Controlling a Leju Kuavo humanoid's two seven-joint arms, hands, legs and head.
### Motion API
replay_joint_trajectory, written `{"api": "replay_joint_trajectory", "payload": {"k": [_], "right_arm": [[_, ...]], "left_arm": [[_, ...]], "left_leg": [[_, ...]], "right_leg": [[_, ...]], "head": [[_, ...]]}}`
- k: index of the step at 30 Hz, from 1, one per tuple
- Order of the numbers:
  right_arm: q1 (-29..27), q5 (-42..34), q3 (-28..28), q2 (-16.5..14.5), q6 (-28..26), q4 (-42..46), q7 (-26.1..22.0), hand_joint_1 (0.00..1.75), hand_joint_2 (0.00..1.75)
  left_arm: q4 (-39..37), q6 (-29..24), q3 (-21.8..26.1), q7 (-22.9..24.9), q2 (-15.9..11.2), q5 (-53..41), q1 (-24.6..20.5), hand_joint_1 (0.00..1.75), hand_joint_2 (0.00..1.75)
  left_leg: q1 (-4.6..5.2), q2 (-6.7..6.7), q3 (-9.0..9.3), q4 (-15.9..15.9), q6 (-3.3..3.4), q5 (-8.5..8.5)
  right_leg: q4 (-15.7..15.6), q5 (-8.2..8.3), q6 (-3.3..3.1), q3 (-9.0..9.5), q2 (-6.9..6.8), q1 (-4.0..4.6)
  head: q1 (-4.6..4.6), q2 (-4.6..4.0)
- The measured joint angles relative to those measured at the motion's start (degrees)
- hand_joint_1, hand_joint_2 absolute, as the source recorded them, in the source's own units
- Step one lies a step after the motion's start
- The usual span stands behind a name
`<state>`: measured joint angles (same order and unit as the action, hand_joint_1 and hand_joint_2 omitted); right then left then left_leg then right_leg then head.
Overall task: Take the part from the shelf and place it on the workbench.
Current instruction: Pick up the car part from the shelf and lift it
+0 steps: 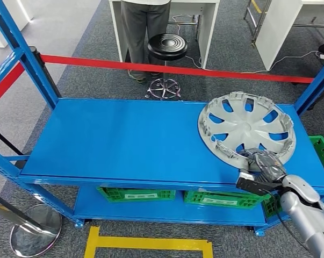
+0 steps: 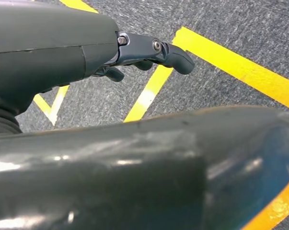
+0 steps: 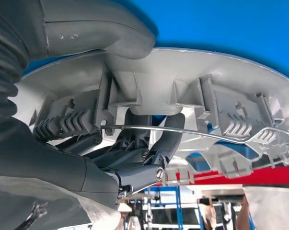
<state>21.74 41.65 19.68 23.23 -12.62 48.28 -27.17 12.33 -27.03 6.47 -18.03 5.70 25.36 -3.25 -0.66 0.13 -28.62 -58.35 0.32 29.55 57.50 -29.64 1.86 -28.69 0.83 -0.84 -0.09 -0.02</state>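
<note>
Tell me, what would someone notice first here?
The big silver hubcap lying on the right end of the bright blue shelf, with the robot's right hand at its near rim. In the right wrist view the thumb presses one side of the rim and the fingers curl against the other. Behind the shelf runs a red tape, with a black stool beyond it.

A grey carpeted floor (image 1: 91, 59) is extending across the room, with yellow tape lines (image 1: 148, 244) lying on it below the view. A red barrier belt (image 1: 172, 69) is stretching across the space. Beyond it, a black round stool (image 1: 167, 47) on a chrome base is standing near a white desk (image 1: 207, 21), where a person (image 1: 145, 24) is standing. A chrome stanchion base (image 1: 35, 230) is resting at lower left
</note>
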Motion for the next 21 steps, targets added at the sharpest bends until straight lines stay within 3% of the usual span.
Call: {"api": "replay_joint_trajectory", "payload": {"k": [21], "right_arm": [[-12.7, 10.3, 0.2, 4.7, -5.0, 26.3, 4.1, 1.75, 1.75]], "left_arm": [[-0.2, -0.1, 0.9, 0.0, 0.0, -0.5, 0.3, 0.00, 0.00]], "left_leg": [[0.00, -0.24, -1.11, 0.0, 0.01, -0.12]], "right_leg": [[0.1, 0.03, 0.01, -0.99, -0.21, -0.02]], "head": [[0.00, 0.00]]}}
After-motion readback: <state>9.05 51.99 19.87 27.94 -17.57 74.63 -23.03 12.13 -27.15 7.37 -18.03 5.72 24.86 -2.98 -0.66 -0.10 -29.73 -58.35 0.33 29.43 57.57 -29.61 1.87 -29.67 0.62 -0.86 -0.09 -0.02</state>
